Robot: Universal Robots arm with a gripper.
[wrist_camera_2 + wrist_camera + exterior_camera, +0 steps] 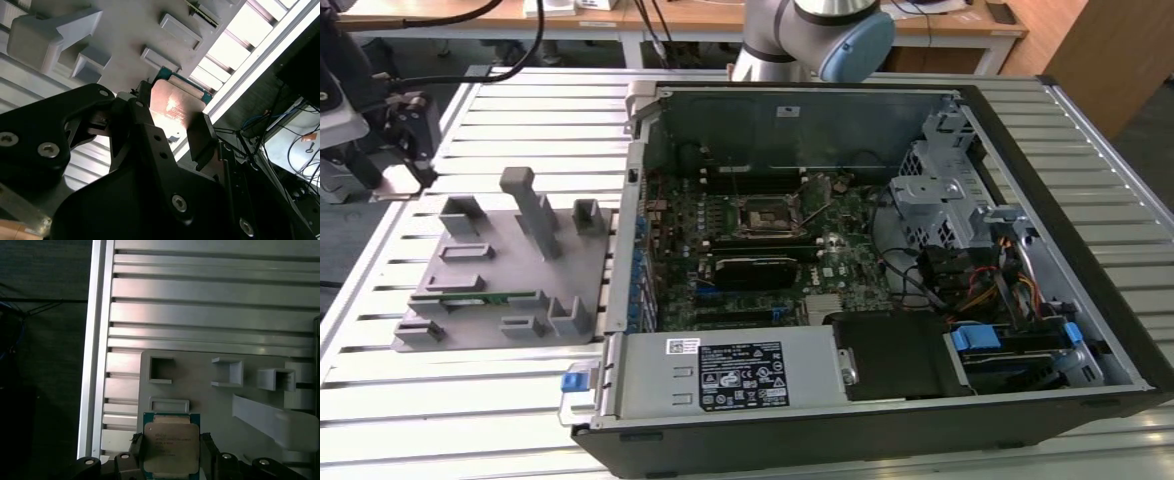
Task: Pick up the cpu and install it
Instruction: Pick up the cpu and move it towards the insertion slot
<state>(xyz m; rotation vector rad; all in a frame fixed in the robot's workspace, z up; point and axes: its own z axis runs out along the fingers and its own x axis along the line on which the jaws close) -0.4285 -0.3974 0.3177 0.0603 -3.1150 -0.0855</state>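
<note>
While the gripper [171, 452] hung above the grey parts tray [200, 367], its fingers [136, 446] were clamped on the cpu [171, 445] at opposite edges. Slatted metal table [200, 315] lay beneath.

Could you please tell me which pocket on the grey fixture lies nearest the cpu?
The low flat rectangular frame directly beside the cpu in the first wrist view; the taller pockets stand farther off.
</note>
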